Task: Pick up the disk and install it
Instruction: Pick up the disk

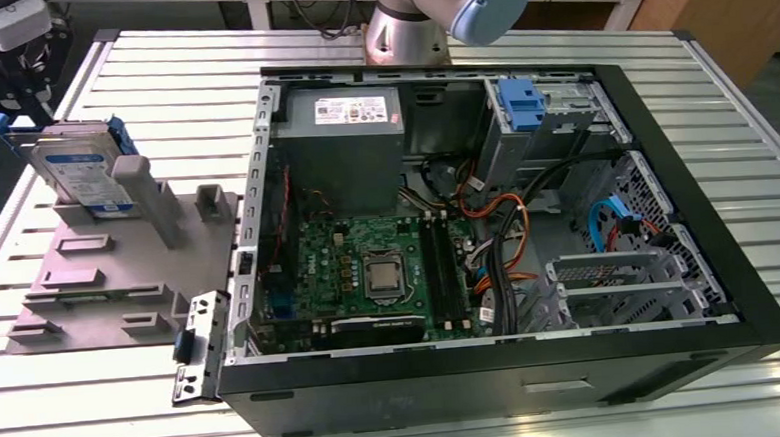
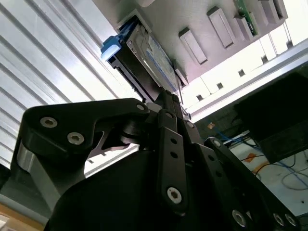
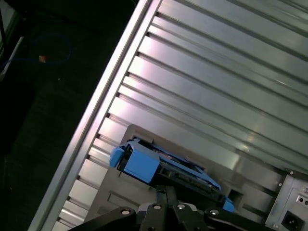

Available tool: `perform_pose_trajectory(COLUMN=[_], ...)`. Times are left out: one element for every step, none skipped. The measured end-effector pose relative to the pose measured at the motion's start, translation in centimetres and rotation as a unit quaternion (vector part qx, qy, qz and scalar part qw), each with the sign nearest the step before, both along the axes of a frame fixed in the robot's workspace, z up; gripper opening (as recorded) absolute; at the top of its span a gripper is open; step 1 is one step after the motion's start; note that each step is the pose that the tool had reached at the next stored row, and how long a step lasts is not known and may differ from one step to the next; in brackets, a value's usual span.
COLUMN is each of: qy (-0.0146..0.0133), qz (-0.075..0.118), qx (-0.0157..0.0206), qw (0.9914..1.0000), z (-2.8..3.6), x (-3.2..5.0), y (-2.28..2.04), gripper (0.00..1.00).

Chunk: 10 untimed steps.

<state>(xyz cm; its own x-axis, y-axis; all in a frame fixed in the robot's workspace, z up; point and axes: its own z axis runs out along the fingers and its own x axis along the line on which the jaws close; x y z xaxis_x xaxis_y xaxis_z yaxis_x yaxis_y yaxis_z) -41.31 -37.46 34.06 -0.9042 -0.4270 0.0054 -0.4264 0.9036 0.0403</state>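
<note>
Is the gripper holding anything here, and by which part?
It cannot be told. The gripper is at one edge of the disk, which stands on edge in the grey holder, but a grip on it cannot be confirmed.

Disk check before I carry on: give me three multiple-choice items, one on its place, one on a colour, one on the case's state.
1. Where is the disk?
A) in a drive bay
B) on the floor
C) on the grey fixture beside the case

2. What colour are the disk's rails?
A) blue
B) red
C) green

3. How is the case?
A) closed by its side panel
B) open, motherboard showing
C) upside down

Answers:
1 C: in the exterior view the disk stands on edge on the fixture, at that view's left of the case.
2 A: the rails show blue in the first wrist view.
3 B: the exterior view looks straight in at the bare motherboard.
</note>
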Motion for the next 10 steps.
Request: perform_pose_trajectory(qy=[0.0,0.0,0.0001,0.0,0.0,0.0,0.0,0.0,0.0,0.0], qz=[0.007,0.012,0.013,0.015,0.016,0.018,0.019,0.021,0.022,0.024], qx=[0.0,0.0,0.0,0.0,0.0,0.0001,0.0,0.0,0.0,0.0], qw=[0.99997,0.99993,0.99991,0.99989,0.99987,0.99984,0.99982,0.99979,0.99976,0.99972], z=[0.0,0.01,0.01,0.0,0.0,0.0,0.0,0.0,0.0,0.0], x=[0.0,0.0,0.0,0.0,0.0,0.0,0.0,0.0,0.0,0.0], y=[0.0,0.0,0.0,0.0,0.0,0.0,0.0,0.0,0.0,0.0], gripper=[0.11,0.11,0.11,0.11,0.11,0.11,0.11,0.11,0.11,0.11])
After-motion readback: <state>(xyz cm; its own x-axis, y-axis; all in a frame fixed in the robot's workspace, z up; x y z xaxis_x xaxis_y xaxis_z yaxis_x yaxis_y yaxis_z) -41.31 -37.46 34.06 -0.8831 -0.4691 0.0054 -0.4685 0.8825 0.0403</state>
